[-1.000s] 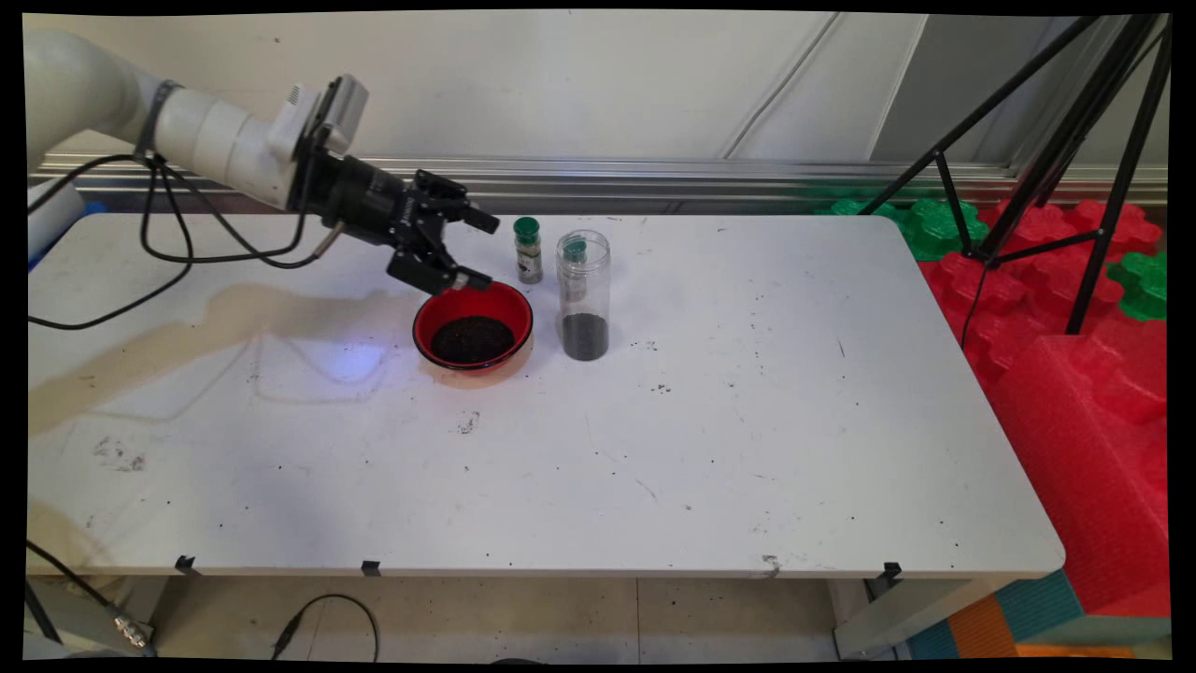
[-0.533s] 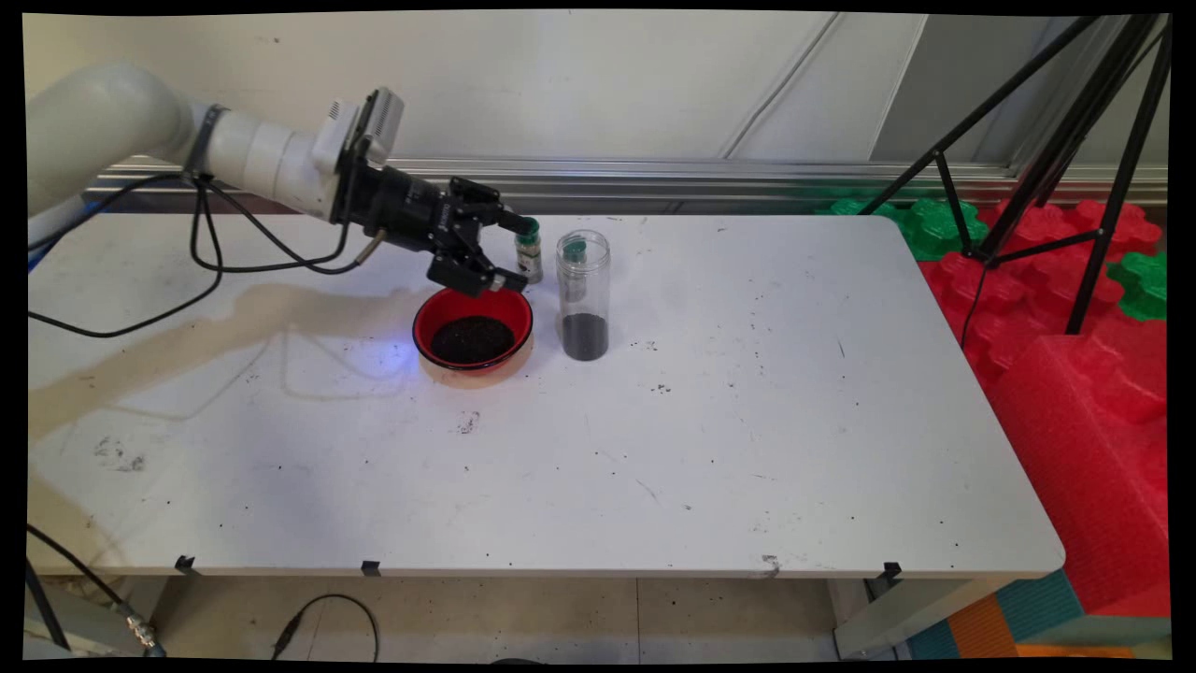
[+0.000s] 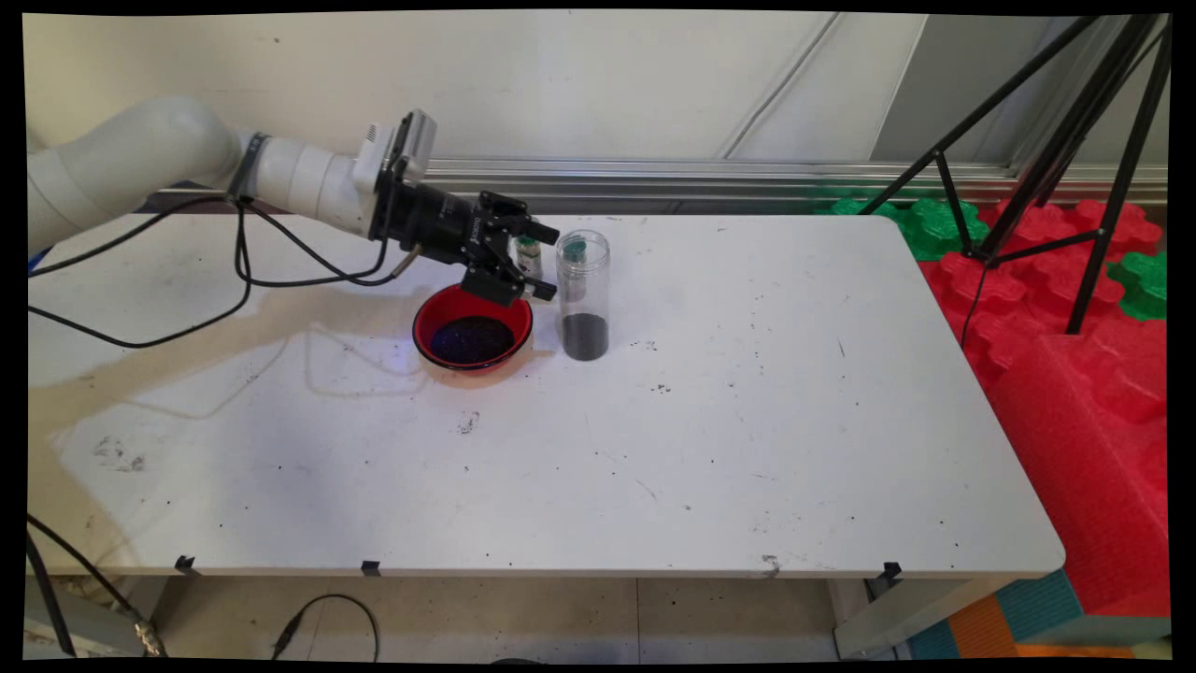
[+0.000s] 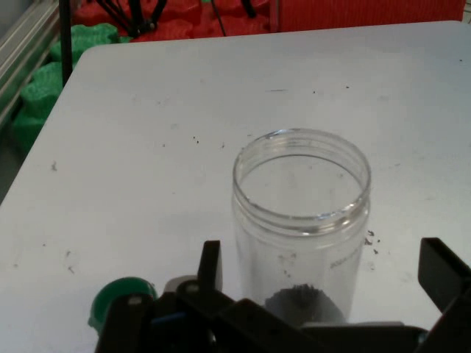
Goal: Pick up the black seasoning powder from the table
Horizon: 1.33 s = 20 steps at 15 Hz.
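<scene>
I am holding my end effector low over the far part of the white bench, its fingers spread wide and gripping nothing. It is reaching across the back rim of a red bowl that is carrying dark granules, and it is pointing at a clear open jar standing just right of the bowl. In my hand view the jar is sitting between my two fingers, upright, lidless, with a small dark layer lying at its bottom; I am not touching it as far as I can tell, though the linkage is covering its base. A small green-capped shaker is standing just behind my fingers in the main view, partly hidden by them, and its green cap is showing at the lower left of my hand view.

The bench top is looking scuffed, with dark specks scattered right of the jar, a smudge in front of the bowl and my arm's tan shadow running along its left part. Black cables are hanging from my arm over that shadow. Behind the bench a pale wall with a metal rail is running across. To the right, red foam blocks and green ones are piling up beside a black tripod.
</scene>
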Motion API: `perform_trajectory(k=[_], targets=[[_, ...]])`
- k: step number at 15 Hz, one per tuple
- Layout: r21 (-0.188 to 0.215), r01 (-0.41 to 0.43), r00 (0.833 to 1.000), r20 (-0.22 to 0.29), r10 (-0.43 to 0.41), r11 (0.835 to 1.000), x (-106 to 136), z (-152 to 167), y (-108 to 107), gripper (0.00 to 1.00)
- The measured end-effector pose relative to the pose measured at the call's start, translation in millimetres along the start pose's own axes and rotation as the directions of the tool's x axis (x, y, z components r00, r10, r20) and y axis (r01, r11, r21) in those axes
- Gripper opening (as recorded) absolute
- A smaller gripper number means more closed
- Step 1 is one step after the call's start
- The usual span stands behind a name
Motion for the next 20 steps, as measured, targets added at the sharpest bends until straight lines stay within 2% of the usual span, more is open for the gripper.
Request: perform_trajectory(k=[11,20], targets=[[-0.006,0.000,1.000,-0.028,0.000,1.000,-25.2,40.0,-6.8,1.00],[-0.014,-0.004,0.999,-0.040,0.003,1.000,-36.9,56.8,-10.5,1.00]])
